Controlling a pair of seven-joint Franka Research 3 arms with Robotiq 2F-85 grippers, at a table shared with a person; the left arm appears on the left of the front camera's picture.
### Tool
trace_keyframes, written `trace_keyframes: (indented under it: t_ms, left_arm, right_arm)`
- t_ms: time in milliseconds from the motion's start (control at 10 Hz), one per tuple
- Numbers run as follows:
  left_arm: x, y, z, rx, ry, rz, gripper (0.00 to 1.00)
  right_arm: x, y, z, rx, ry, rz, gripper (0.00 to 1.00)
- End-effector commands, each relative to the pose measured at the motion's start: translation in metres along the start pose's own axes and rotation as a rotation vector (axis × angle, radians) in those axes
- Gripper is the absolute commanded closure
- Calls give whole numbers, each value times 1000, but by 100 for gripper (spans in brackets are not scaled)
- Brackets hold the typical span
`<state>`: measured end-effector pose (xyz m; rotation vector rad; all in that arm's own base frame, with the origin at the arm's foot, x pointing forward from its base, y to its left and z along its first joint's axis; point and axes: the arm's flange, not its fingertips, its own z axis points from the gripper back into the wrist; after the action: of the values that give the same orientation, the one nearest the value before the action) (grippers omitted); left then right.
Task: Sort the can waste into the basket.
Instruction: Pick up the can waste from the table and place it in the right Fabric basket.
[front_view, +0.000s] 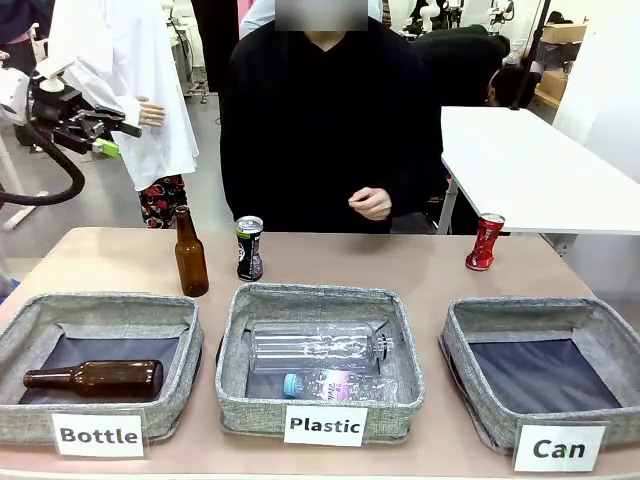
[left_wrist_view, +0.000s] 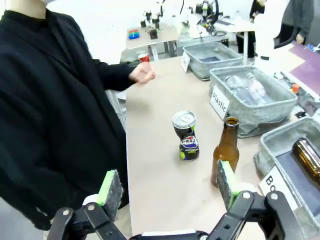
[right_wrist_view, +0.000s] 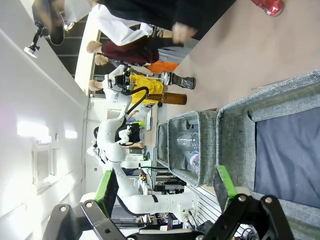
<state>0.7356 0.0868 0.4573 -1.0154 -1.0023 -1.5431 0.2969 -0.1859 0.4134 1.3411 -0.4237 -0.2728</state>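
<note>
A dented black can (front_view: 249, 248) stands at the table's far middle, beside an upright brown bottle (front_view: 190, 254). A crushed red can (front_view: 484, 242) stands at the far right. The empty grey basket (front_view: 520, 312) labelled "Can" sits front right. My left gripper (front_view: 115, 138) hangs open, high at the far left, off the table. Its wrist view has the open left gripper (left_wrist_view: 168, 181) facing the black can (left_wrist_view: 185, 135), the red can (left_wrist_view: 144, 58) and the basket (left_wrist_view: 200, 50) far beyond. My right gripper (right_wrist_view: 165, 186) is open to the right of the basket (right_wrist_view: 270, 100); the red can (right_wrist_view: 267, 6) lies beyond it.
The "Plastic" basket (front_view: 320, 296) holds clear bottles. The "Bottle" basket (front_view: 100, 305) holds a lying brown bottle (front_view: 95, 376). A person in black stands at the far edge, one hand (front_view: 372, 203) held above the table. A white table (front_view: 540, 170) is behind at the right.
</note>
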Motion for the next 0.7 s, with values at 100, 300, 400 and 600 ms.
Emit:
trace_keyframes:
  t_ms: [100, 300, 400, 600]
  left_arm:
    - [-9, -6, -88, -91, 25, 15, 0]
    - [-15, 10, -132, -154, 85, 22, 0]
    - [-20, 13, -151, -198, 100, 32, 0]
    - [-34, 17, -187, -264, 124, 36, 0]
  right_arm:
    - [1, 1, 1, 12, -4, 24, 0]
    - [1, 1, 1, 12, -4, 24, 0]
    - [1, 1, 1, 12, -4, 24, 0]
    - [1, 1, 1, 12, -4, 24, 0]
